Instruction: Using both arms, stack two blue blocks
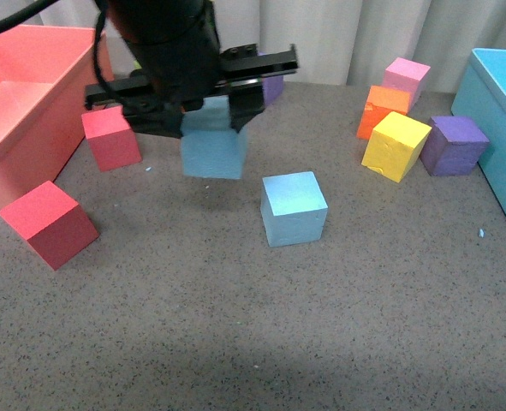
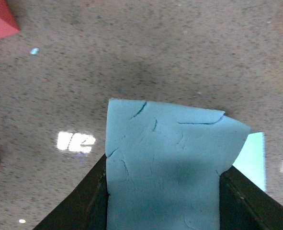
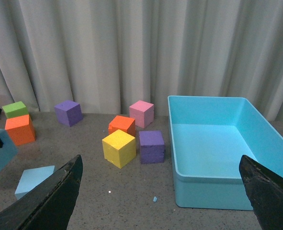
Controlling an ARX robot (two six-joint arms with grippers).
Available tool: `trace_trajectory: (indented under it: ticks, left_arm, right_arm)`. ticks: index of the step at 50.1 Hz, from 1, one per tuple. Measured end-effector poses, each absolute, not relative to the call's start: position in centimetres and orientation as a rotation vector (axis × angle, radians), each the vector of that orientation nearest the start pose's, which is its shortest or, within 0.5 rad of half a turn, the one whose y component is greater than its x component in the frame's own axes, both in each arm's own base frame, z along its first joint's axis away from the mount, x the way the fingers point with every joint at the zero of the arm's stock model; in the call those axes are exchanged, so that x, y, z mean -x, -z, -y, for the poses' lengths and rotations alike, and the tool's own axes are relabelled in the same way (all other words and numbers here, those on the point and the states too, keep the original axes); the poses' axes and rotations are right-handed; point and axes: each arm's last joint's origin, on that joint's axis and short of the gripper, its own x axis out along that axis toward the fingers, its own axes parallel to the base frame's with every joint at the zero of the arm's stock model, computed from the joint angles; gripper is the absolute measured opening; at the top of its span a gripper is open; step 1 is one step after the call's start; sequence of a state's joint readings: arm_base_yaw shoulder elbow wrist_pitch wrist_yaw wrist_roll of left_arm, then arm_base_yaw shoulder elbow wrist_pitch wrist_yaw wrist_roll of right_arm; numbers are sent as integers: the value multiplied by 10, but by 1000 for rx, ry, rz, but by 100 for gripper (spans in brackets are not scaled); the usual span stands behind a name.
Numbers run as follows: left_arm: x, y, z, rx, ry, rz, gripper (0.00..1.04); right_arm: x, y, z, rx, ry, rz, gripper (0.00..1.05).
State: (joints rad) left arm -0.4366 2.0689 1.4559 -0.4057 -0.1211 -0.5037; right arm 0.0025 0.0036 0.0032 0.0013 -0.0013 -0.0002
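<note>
Front view: left gripper [image 1: 210,120] is clamped on one blue block [image 1: 213,152], jaws on opposite side faces. The block looks clear of the table [image 1: 235,342], though I can't confirm the gap. It sits a bit skewed in the jaws.

Second blue block [image 1: 294,207] rests flat on the table, untouched. It lies to the right of the held one and nearer the robot, close but not touching. That offset is what the next move turns on: my read is carry right and toward the robot, square up the skew, then lower. Cubes, so no long axis to line up.

Left wrist view agrees. Held block [image 2: 165,167] fills the space between the fingers [image 2: 84,201], and a sliver of the second block [image 2: 254,158] shows just past its edge.

Right gripper [image 3: 160,191] has its jaws wide apart and holds nothing. It's well apart from both blue blocks, with the bin [image 3: 213,191] closer to it. The left arm is clearly the nearer one for the placement.

Risk as I see it: a skewed block landing off-centre.

No brands, labels or readable writing anywhere.
</note>
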Motion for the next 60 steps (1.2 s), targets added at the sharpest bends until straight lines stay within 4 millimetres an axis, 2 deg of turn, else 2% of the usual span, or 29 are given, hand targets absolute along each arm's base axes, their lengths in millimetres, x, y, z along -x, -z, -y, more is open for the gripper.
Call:
trace_trajectory:
  ticks: [2, 8, 20, 60]
  left_arm:
    - [-392, -164, 192, 191, 26, -1022, 45]
    - [-390, -167, 211, 220, 15, -1013, 44]
    - [-386, -163, 239, 263, -31, -1033, 44]
    - [-370, -146, 274, 284, -84, -1063, 43]
  right_arm:
    - [-98, -164, 0, 0, -3, 1, 95]
    - [-98, -164, 0, 0, -3, 1, 95]
    - [-98, -164, 0, 0, -3, 1, 95]
    - [-98, -164, 0, 0, -3, 1, 95]
